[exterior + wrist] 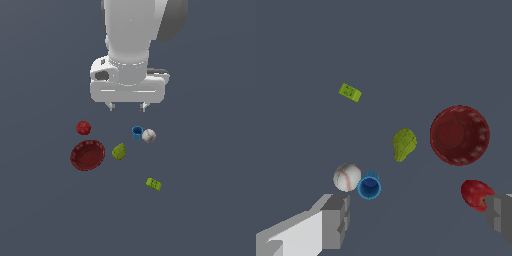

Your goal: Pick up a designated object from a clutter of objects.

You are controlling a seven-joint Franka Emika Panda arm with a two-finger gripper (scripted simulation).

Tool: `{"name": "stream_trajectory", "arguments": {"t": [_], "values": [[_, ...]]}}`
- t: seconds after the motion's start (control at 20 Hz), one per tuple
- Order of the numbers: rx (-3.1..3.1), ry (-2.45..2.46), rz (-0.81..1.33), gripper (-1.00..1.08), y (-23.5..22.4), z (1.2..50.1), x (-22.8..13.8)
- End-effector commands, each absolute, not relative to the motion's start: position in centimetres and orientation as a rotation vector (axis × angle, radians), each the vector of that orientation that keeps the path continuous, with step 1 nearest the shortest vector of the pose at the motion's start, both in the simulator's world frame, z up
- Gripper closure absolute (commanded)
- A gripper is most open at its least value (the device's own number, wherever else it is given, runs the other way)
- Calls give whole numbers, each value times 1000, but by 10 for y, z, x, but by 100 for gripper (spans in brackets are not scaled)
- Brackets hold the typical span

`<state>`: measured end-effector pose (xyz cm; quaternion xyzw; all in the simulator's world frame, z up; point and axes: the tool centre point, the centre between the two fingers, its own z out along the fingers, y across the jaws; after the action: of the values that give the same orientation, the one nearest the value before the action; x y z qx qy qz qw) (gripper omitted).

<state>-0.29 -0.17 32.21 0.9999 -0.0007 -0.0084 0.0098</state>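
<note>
The designated object, an olive yellow-green pear-shaped lump [119, 151] [404, 144], lies on the grey floor in the middle of the clutter of objects. Around it are a dark red ribbed bowl [87, 155] [459, 135], a red apple [83, 128] [475, 193], a blue cup [137, 132] [369, 187], a white baseball [149, 135] [347, 177] and a green brick [153, 184] [349, 92]. My gripper [127, 106] [418, 220] hangs open well above the floor, behind the cup and ball, holding nothing.
The white arm body [132, 45] fills the upper middle of the exterior view. The cup and baseball touch or nearly touch each other. The grey floor [210, 210] stretches out flat on all sides.
</note>
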Motion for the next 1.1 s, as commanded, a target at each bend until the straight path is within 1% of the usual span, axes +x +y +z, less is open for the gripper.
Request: {"name": "stream_trajectory", "arguments": {"t": [0.0,0.7,1.05], "values": [[3122,-2,-26,-92,-2,322,-3],[3112,-21,-57,-92,2,313,-3],[3117,-105,-52,-92,0,291,1]]}}
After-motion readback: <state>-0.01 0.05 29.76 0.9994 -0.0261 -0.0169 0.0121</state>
